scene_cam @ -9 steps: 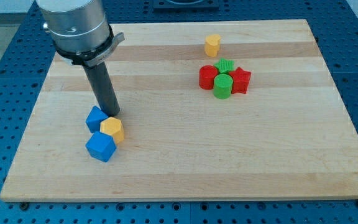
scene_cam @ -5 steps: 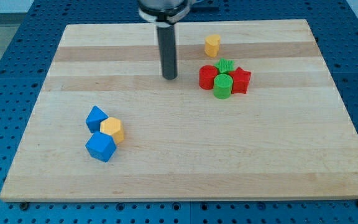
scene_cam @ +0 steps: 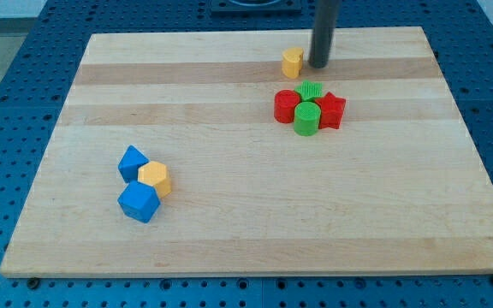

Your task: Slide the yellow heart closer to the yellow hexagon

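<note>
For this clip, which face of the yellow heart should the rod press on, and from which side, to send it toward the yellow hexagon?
Press the yellow heart on its face toward the view's right and top, since the yellow hexagon lies far toward the view's lower left, between two blue blocks. My tip already stands just right of the heart. Aim through its middle; an off-centre push would probably turn it aside.

Wooden board (scene_cam: 255,239) with yellow, red, green, blue blocks.
</note>
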`<act>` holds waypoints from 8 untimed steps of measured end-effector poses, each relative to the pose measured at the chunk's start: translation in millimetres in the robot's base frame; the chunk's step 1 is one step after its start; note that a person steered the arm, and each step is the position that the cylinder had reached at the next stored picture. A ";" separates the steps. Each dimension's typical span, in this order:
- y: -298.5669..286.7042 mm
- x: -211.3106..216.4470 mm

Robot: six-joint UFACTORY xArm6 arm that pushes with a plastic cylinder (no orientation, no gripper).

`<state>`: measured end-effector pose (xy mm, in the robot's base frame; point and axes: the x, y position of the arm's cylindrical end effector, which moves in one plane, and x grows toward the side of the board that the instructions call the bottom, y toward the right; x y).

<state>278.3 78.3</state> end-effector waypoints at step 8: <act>-214.0 143.5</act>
<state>421.8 -135.7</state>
